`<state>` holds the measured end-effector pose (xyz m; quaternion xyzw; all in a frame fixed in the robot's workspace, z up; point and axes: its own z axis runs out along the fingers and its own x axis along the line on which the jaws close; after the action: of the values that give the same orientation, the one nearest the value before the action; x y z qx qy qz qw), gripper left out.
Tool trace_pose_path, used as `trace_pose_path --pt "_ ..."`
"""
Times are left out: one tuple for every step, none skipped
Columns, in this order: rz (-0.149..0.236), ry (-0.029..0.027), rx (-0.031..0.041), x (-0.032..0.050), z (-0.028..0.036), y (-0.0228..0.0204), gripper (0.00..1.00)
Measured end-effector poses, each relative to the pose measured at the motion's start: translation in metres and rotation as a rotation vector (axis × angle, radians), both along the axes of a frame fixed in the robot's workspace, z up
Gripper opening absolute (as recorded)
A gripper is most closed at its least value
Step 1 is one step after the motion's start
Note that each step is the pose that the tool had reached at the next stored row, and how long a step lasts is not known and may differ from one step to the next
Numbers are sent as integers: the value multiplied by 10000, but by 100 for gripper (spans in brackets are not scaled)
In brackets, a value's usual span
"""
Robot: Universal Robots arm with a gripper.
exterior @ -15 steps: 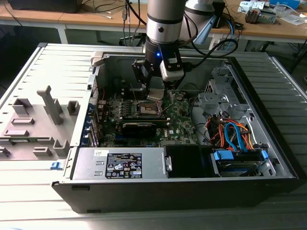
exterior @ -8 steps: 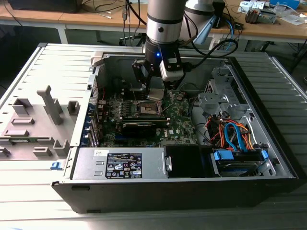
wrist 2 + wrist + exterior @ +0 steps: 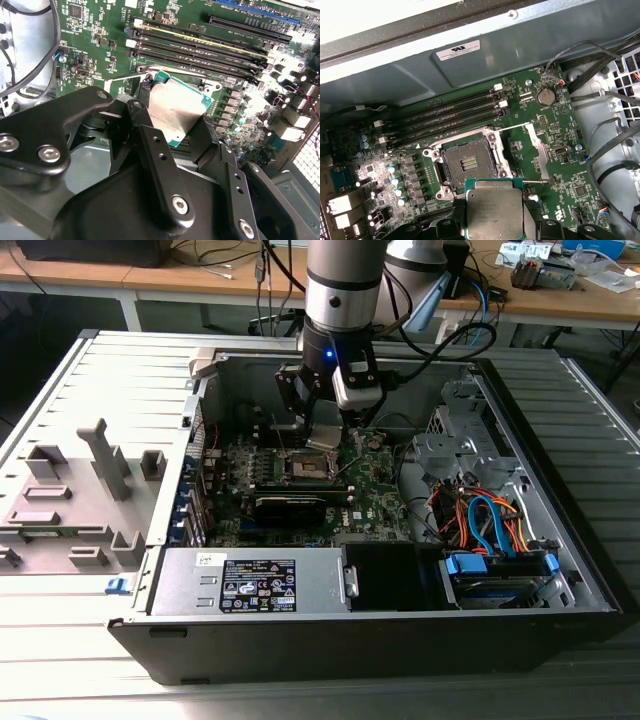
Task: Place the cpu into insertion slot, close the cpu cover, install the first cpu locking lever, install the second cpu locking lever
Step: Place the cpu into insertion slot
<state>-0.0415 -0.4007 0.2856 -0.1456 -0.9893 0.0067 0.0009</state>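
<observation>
My gripper [image 3: 326,430] is shut on the cpu [image 3: 324,437], a flat silvery square chip with a green edge. In the second wrist view the cpu [image 3: 176,111] sits tilted between the two black fingers [image 3: 150,142]. It hangs just above the green board, close beside the insertion slot [image 3: 468,162] and apart from it. The slot lies uncovered, with a dark centre and a silver rim. The cpu [image 3: 495,214] shows at the slot's near edge in the first wrist view. A silver metal piece, apparently the cpu cover [image 3: 538,151], stands raised beside the slot.
The board lies inside an open computer case [image 3: 560,610]. Long black memory slots [image 3: 445,117] run beside the insertion slot. A power supply [image 3: 250,582], a drive cage with orange and blue cables [image 3: 485,525] and loose black wires [image 3: 615,155] surround the board.
</observation>
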Motion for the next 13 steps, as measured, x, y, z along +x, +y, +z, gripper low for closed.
trace_pose_path --pt "-21 0 -2 0 0 0 55" --pt "-39 0 -2 0 -1 0 55" --pt "-62 0 -2 0 -1 0 55" --pt "-83 0 -3 0 -1 0 55" --pt "-95 1 -3 0 -1 0 55" --pt "-106 1 -3 0 -1 0 55" --pt "-121 0 -2 0 -2 0 55" --pt "-141 1 -3 0 -2 0 55" --pt "-149 0 -4 0 -2 0 55" --pt "-158 1 -5 0 -2 0 55" --pt "-170 1 -7 0 -2 0 55" --pt "-179 1 -7 0 -3 0 55" --pt "-189 1 -8 0 -3 0 55"
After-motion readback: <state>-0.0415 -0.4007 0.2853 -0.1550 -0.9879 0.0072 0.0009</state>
